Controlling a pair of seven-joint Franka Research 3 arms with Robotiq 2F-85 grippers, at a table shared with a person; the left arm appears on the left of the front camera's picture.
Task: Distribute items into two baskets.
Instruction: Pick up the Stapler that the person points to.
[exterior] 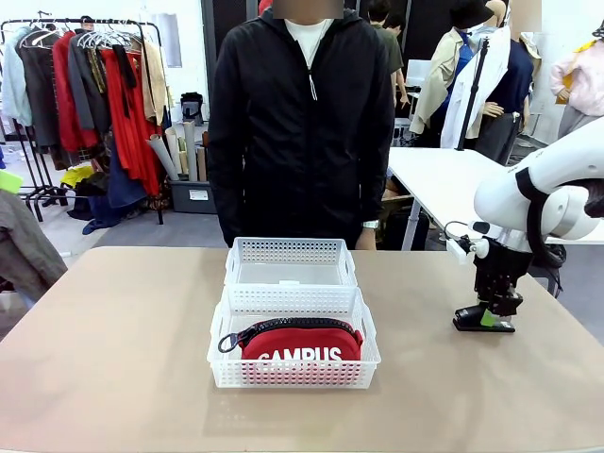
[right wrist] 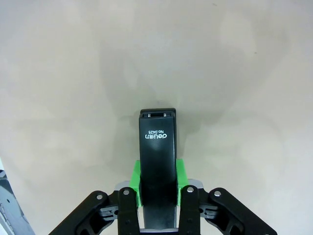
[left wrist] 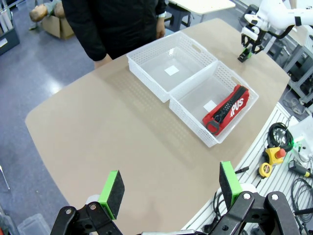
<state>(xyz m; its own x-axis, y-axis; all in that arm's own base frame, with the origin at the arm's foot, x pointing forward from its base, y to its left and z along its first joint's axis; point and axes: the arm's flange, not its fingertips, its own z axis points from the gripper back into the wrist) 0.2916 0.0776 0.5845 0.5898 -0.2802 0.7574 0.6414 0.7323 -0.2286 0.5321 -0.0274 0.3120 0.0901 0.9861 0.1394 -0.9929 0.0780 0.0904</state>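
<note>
Front: right claw (exterior: 493, 317) clamps stapler (exterior: 469, 322) by right edge of table (exterior: 123, 359); pouch (exterior: 300, 342) lies in near basket (exterior: 293, 379), so I'd aim for far basket (exterior: 291, 247). Left wrist: left claw (left wrist: 170, 187) wide, empty. Right wrist: pads (right wrist: 180, 171) grip squarely; lift level

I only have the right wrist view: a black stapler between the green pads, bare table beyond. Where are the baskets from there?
Observer: To the robot's left of the right tool and its stapler. The near basket and the far basket sit end to end at mid-table.
Operator: Anything in them?
Observer: The red pouch lies in the near basket. The far basket holds no item.
Operator: And the left tool?
Observer: The left tool hangs open, well above the table and away from both baskets.
</note>
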